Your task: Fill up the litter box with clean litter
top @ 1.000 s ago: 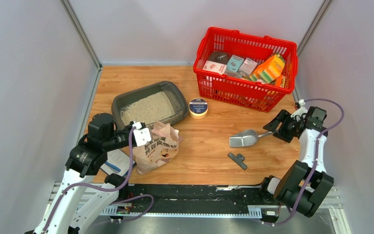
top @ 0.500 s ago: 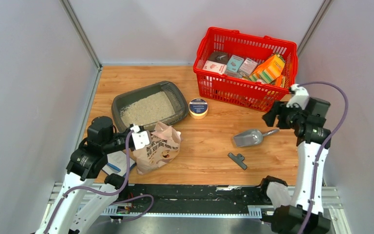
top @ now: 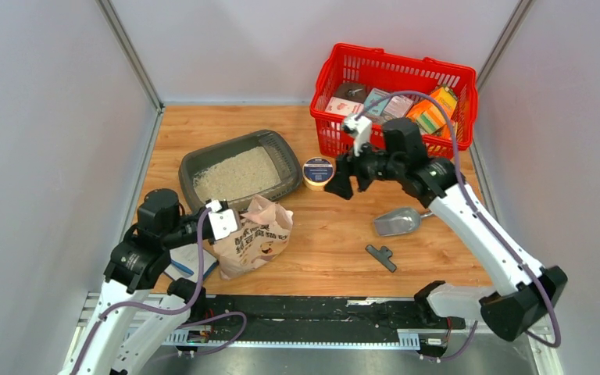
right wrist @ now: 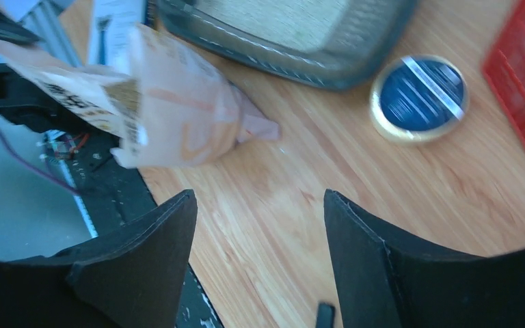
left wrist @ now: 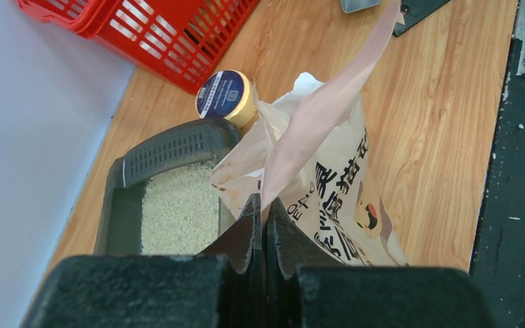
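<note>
At the far right of your bench (top: 328,242) stands a red mesh basket (top: 375,148) holding small boxes (top: 376,100) and an orange carton (top: 431,113). Just beside its near left corner sits a round tin (top: 318,173) with a dark blue lid. Nearer you, a silver metal scoop (top: 394,223) lies on the wood, handle pointing right, with a small black T-shaped piece (top: 380,257) near it. At the near left edge lies a white sheet (top: 190,254) with something blue on it.

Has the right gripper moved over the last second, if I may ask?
Yes. The right gripper swung left, from the right end of the red basket to its left end.
</note>
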Controlling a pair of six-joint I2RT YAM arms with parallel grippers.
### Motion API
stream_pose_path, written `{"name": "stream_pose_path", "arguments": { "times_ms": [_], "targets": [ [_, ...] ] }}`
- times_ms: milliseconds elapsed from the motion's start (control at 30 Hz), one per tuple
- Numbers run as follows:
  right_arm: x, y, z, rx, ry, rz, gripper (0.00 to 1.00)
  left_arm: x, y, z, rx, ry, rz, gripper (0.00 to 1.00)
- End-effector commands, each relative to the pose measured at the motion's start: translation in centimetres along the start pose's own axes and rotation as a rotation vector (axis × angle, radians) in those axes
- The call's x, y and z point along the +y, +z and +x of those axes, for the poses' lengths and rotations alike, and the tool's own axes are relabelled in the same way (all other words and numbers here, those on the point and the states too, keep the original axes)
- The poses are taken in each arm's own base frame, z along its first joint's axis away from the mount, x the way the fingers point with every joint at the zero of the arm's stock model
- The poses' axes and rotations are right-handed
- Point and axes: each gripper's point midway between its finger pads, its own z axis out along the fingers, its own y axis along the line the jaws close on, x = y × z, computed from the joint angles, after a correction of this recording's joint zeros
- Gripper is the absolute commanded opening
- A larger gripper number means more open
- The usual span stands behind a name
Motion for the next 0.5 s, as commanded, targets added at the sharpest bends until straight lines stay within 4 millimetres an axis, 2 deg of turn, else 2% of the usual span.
{"name": "stream_pose_path", "arguments": {
  "times_ms": [0, 67, 100, 200, 367, 467],
  "targets": [
    [5.4, 2.5, -4.6, -0.048, -0.057, -0.138, 0.70, 0.8, -1.7, -3.4, -0.081, 0.095, -0.051, 0.00],
    [6.0, 4.3, -4.4, -0.011, -0.044, -0.158, 0.70, 0.7, -1.8, -3.2, -0.072, 0.126, -0.045, 0.00],
    [7.1, 4.8, -4.5, -0.012, -0.054, -0.185, 0.70, 0.7, -1.9, -3.3, -0.072, 0.135, -0.044, 0.00],
    [8.5, 6.7, -2.9, 0.045, -0.092, -0.211, 0.70, 1.2, -2.1, -3.4, -0.055, 0.154, -0.056, 0.00],
    [8.7, 9.0, -0.4, 0.122, -0.124, -0.147, 0.70, 0.9, -2.6, -3.4, -0.049, 0.170, -0.056, 0.00],
    [8.6, 10.0, 0.3, 0.143, -0.122, -0.131, 0.70, 0.6, -2.7, -3.2, -0.050, 0.174, -0.055, 0.00]
  ]
}}
